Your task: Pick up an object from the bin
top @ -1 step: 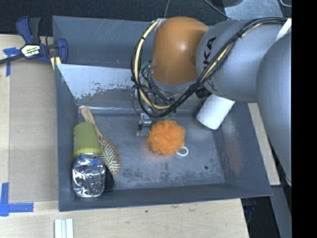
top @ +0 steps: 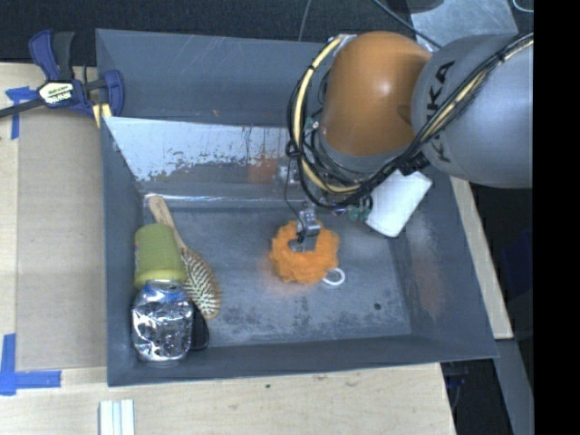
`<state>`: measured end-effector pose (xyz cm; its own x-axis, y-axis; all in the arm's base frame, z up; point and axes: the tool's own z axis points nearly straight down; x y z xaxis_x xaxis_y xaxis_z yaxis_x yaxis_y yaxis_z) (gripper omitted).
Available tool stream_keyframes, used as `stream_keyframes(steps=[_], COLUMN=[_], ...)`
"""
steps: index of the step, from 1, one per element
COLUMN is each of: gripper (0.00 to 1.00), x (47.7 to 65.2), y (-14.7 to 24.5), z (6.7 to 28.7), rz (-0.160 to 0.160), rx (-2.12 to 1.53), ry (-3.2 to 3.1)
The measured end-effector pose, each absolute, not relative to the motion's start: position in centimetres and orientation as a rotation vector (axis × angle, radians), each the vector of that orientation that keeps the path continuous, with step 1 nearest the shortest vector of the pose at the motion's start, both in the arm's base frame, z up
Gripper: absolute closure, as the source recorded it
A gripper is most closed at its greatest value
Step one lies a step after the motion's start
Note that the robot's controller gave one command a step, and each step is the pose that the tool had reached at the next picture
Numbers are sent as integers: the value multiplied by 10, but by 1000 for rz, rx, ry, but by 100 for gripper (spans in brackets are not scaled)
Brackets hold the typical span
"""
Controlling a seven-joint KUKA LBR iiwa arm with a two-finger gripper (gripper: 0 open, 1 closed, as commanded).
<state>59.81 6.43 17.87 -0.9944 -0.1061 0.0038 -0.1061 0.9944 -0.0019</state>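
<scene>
Gripper (top: 306,234) sits on the top of the orange pouf (top: 297,263), mid-bin; apart or clamped, can't tell. Count: 1 pouf, 1 wooden hairbrush (top: 198,279), 1 yellow-green cylinder (top: 159,254), 1 crinkly silver bottle (top: 163,323), 1 white block (top: 399,203). Pouf roughly round, no clear long axis; its white loop (top: 333,278) points lower-right

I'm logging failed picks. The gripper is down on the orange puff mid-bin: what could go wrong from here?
The orange puff looks soft, so the gripper may catch only a tuft and lose it on lifting. Its white loop lies on the bin floor and might snag.
</scene>
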Motion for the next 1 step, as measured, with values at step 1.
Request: stream_keyframes(steps=[1], gripper=[0], x=[544], y=[-34], z=[202], rz=[10], rx=[192], ry=[-3133])
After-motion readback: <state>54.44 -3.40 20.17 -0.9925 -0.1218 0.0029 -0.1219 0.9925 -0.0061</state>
